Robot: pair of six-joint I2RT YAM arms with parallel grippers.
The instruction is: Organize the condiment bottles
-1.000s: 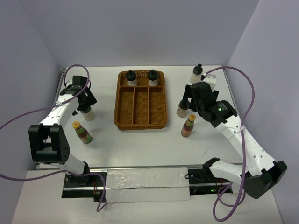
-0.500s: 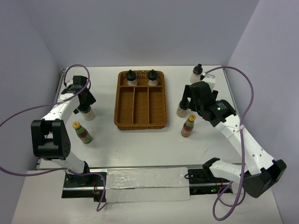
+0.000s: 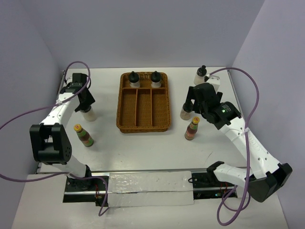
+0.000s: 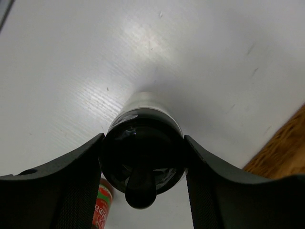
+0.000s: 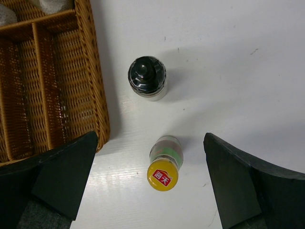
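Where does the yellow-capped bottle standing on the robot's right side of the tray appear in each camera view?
Top external: the yellow-capped bottle stands right of centre, just past the tray's near right corner.
Left wrist: not in it; the labelled bottle at the bottom edge is the other one.
Right wrist: lower centre, seen from above.
Shared landmark: the wicker tray, at the left in the right wrist view.

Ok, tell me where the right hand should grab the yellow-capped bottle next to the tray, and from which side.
Grip the yellow-capped bottle on its body just below the cap, coming straight down. It stands upright, clear of the black-capped bottle and the tray, and the open right hand hangs above it with a finger either side.
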